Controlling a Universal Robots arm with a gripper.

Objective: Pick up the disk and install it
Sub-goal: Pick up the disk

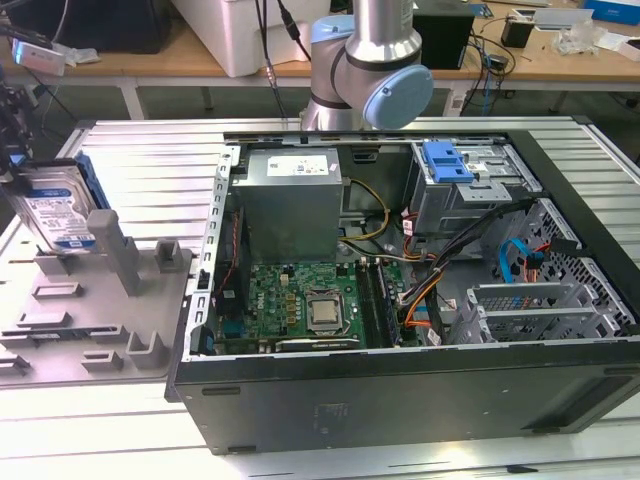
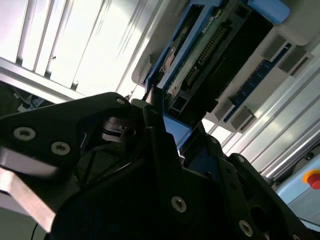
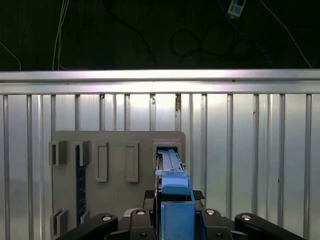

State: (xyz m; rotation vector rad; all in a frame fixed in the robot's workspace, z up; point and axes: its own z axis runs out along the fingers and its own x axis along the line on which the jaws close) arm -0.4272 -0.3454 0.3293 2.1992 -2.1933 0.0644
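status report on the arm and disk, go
Gripper shut on silver rectangular hard drive in blue plastic frame. Drive on edge at grey fixture, outside open black computer case. Nothing between fixture and case.

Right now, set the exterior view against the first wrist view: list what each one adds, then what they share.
Exterior view adds: the open computer case with its motherboard, and the disk face-on, showing its white-and-blue label. First wrist view adds: the tool closed on the disk's blue frame, seen edge-on, its far end at a slot in the grey fixture. Shared: the disk, the grey fixture and the slatted metal table.
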